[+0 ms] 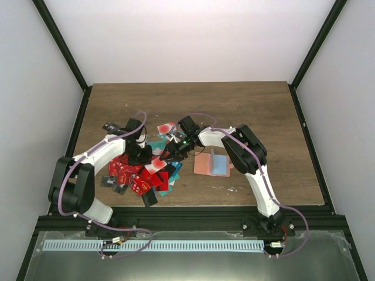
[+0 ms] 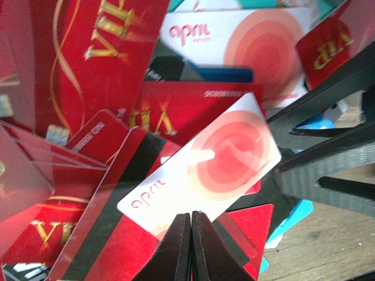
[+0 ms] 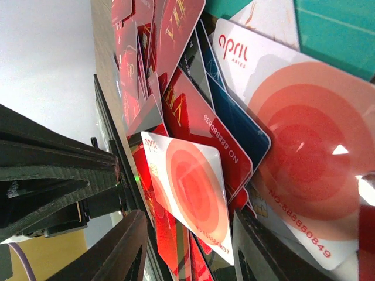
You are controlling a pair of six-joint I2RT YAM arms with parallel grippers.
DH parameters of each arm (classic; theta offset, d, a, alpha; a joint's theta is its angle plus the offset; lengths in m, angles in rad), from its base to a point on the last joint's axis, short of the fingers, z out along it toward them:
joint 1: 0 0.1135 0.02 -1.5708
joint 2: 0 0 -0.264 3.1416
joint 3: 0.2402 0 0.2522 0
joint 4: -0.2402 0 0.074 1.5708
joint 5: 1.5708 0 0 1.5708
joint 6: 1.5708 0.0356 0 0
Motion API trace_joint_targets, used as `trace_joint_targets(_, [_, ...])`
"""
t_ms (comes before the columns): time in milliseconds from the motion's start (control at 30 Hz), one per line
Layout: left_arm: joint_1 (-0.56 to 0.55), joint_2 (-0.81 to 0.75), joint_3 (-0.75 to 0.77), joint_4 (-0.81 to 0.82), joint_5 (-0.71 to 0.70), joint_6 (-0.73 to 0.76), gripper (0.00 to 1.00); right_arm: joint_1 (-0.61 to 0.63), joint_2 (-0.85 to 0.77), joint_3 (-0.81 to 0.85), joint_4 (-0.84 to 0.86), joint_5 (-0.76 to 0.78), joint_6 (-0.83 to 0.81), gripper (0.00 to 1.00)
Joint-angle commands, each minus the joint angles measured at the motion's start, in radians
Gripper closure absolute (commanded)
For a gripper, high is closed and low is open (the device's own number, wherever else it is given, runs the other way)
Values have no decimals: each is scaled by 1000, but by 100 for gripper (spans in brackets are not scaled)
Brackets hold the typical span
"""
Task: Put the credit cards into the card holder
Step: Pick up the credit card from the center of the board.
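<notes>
A heap of credit cards (image 1: 140, 174), mostly red with some teal, black and white ones, lies left of centre. My left gripper (image 1: 146, 156) is over the heap; in its wrist view it (image 2: 191, 218) is shut and empty above the edge of a white card with a red spot (image 2: 205, 161). My right gripper (image 1: 167, 152) reaches in from the right; in its wrist view it (image 3: 193, 252) is open, with a finger on each side of that same white card (image 3: 190, 190). The salmon-pink card holder (image 1: 203, 164) lies flat to the right with a light blue card (image 1: 220, 165) on it.
More red VIP cards (image 2: 111, 41) and another white card with a red spot (image 3: 304, 140) lie under the grippers. Loose black pieces lie at the back left (image 1: 109, 126) and near the front edge (image 1: 149, 198). A black frame borders the wooden table (image 1: 263, 111).
</notes>
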Motion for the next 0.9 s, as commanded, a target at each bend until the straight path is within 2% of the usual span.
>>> trace_joint_targets(0, [4,-5,-30,-64,-47,-37,96,12,19,0,11,-13,4,58])
trace_joint_targets(367, [4,72,-98,20,-27,-38,96,12,23,-7,45,-42,23,67])
trace_joint_targets(533, [5,78,-118,50,-4,-38,96,12,20,-8,60,-56,32,77])
trace_joint_targets(733, [4,74,-121,54,0,-37,96,12,15,-10,52,-49,26,94])
trace_joint_targets(867, [4,53,-112,54,6,-30,96,9,-4,-2,2,-10,-13,98])
